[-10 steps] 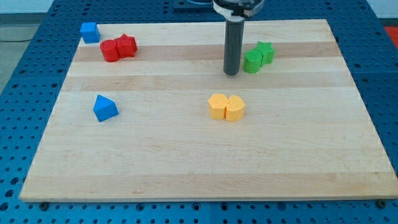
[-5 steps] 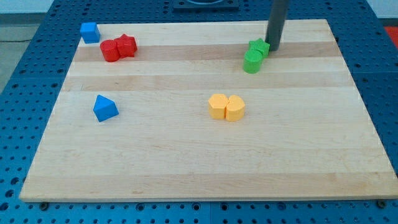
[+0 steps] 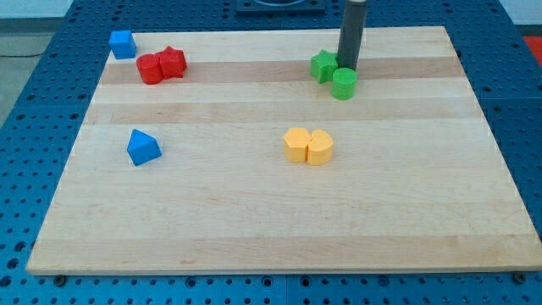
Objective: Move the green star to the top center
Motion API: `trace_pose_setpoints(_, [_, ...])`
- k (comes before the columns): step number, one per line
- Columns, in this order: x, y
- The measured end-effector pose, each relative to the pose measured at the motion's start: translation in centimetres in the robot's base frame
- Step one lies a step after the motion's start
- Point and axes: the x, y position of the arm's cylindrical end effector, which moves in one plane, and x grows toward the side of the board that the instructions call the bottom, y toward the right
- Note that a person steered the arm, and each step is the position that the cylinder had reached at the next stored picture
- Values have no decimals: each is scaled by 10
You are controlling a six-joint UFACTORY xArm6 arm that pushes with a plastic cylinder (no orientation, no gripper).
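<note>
This place looks like a robotics laboratory or a test bench. A pale wooden board (image 3: 271,212) lies on a blue metal table (image 3: 34,169) whose surface has a regular grid of small mounting holes, as optical or assembly benches have. It shows at the left, right and bottom edges of the frame. At the upper left corner a strip of grey floor (image 3: 25,21) is visible.

Rod (image 3: 353,30) top beyond the view's top.
</note>
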Motion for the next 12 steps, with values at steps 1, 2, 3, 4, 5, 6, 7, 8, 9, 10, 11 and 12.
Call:
trace_pose_setpoints(1, [18, -33])
trace_pose_setpoints(2, [12, -57])
trace_pose_setpoints(3, [-9, -58])
trace_pose_setpoints(4, [-34, -55])
trace_pose_setpoints(5, [-34, -40])
trace_pose_setpoints(6, [-35, -28])
trace_pose_setpoints(7, [-52, -21])
trace_pose_setpoints(8, [-64, -25])
trace_pose_setpoints(9, [-67, -35])
trace_pose_setpoints(10, [-67, -44])
trace_pose_setpoints(11, [-67, -61])
trace_pose_setpoints(12, [-67, -90])
